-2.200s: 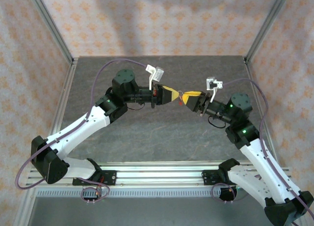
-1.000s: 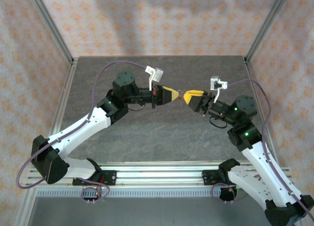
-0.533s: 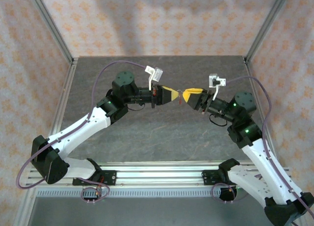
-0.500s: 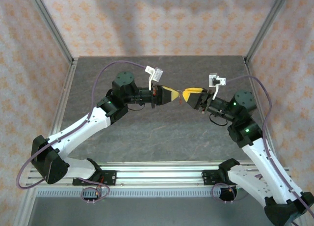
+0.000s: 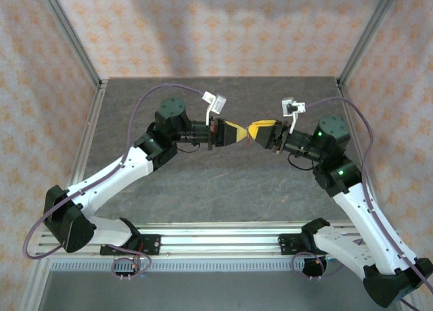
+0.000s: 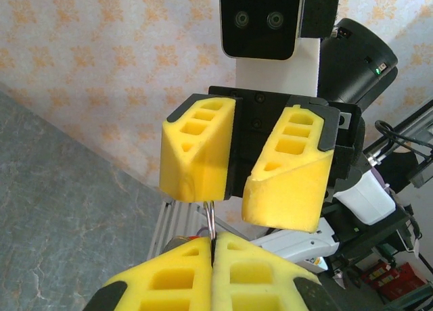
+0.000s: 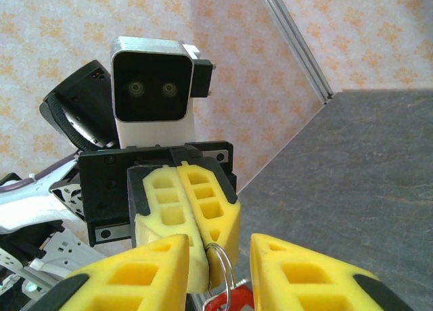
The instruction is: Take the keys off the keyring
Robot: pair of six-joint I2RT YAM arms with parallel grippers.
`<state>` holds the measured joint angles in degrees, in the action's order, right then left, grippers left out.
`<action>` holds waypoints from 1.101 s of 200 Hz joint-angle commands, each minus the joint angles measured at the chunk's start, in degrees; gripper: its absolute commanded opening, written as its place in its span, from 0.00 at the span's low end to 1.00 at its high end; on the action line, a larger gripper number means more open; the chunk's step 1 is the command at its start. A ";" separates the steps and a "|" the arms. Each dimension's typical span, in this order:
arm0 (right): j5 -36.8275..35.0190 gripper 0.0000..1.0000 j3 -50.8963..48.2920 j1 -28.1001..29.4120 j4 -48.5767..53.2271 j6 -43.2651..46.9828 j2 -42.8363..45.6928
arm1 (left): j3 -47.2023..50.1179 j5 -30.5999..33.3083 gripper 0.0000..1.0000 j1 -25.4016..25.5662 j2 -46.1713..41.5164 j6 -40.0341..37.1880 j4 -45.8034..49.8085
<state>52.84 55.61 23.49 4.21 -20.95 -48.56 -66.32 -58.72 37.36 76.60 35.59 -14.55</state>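
Note:
Above the middle of the table my two grippers meet tip to tip. My left gripper point(image 5: 243, 134) point(image 6: 214, 242) is shut on the thin metal ring point(image 6: 212, 220) of the keyring. In the right wrist view that ring point(image 7: 225, 274) sticks out of the left gripper's pressed-together fingers point(image 7: 193, 203), and the red piece point(image 7: 230, 303) hangs under it. My right gripper point(image 5: 254, 130) point(image 7: 218, 249) stands open, its yellow fingers point(image 6: 198, 152) on either side of the ring, with a gap on the wider side. The keys are hidden.
The dark grey table point(image 5: 203, 189) lies under both arms. Patterned walls with metal corner posts point(image 5: 71, 37) close it in at the left, back and right. An aluminium rail point(image 5: 216, 240) runs along the near edge by the arm bases.
My right gripper has moved only slightly, and its open fingers stand around the ring. The left gripper has stayed in place, shut on the ring.

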 commanded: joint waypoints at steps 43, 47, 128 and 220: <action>3.76 0.18 2.43 0.07 -0.32 0.92 -0.31 | -2.11 -2.45 0.00 -0.36 0.76 0.79 -2.73; 3.83 0.17 2.53 0.07 -0.34 0.97 -0.36 | -2.14 -2.45 0.00 -0.36 0.80 0.79 -2.68; -4.23 0.04 7.33 0.14 8.78 1.77 -1.63 | -0.31 3.28 0.17 -1.97 -1.12 -1.93 -0.12; -30.53 0.03 21.50 0.08 34.21 -9.59 -12.45 | 2.41 42.98 0.37 4.16 -11.42 -24.93 21.43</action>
<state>29.65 74.87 23.59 31.09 -24.95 -59.66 -63.90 -32.16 37.45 66.57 21.54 -0.23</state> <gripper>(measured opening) 0.049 0.360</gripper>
